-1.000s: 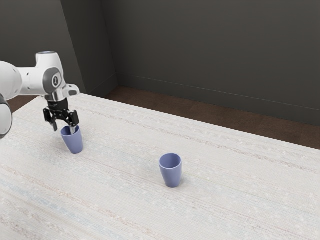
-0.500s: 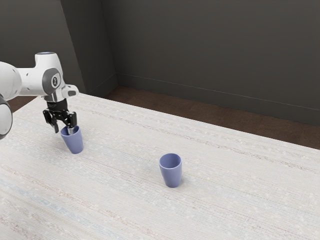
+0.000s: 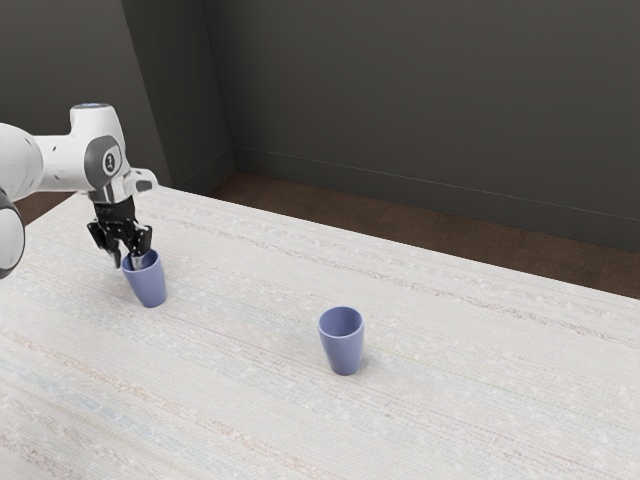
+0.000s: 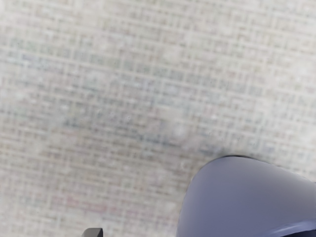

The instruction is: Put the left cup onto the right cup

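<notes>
exterior: we view the table [image 3: 450,400] side-on, from afar | wrist: we look down, close | shared: left cup [image 3: 146,281]

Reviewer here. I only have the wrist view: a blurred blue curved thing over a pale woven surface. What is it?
Observer: A blue cup, standing on the table; the gripper is at its rim.
Operator: Is anything else on the table?
Observer: Yes, a second cup, the same blue, upright, toward the exterior view's right of the first and well apart from it.
Operator: Anything stacked yet?
Observer: No, the second cup's mouth is open, with nothing in it.
</notes>
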You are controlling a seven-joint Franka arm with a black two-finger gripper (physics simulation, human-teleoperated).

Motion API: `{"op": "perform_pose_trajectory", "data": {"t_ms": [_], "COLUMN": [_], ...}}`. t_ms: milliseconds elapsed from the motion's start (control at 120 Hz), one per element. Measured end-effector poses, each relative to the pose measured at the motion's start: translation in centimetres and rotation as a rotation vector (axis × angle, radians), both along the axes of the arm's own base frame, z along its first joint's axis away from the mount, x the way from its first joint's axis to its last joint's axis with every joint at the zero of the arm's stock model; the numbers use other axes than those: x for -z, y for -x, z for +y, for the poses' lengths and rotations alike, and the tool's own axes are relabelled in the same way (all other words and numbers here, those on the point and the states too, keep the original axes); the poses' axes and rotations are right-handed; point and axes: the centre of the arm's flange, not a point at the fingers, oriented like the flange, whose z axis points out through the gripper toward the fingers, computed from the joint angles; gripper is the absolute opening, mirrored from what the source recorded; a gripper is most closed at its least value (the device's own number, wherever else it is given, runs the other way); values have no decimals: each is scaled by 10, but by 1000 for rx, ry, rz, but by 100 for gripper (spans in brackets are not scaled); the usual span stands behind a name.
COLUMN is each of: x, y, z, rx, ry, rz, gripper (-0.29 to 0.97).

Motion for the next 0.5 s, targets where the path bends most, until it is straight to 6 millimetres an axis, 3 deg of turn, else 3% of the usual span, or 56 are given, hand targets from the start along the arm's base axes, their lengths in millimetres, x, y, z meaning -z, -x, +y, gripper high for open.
{"op": "perform_pose_trajectory", "data": {"t_ms": [500], "x": [1], "y": [-5], "z": [-3], "rx": [3], "ry": [0], "rz": [-5], "gripper": [11]}}
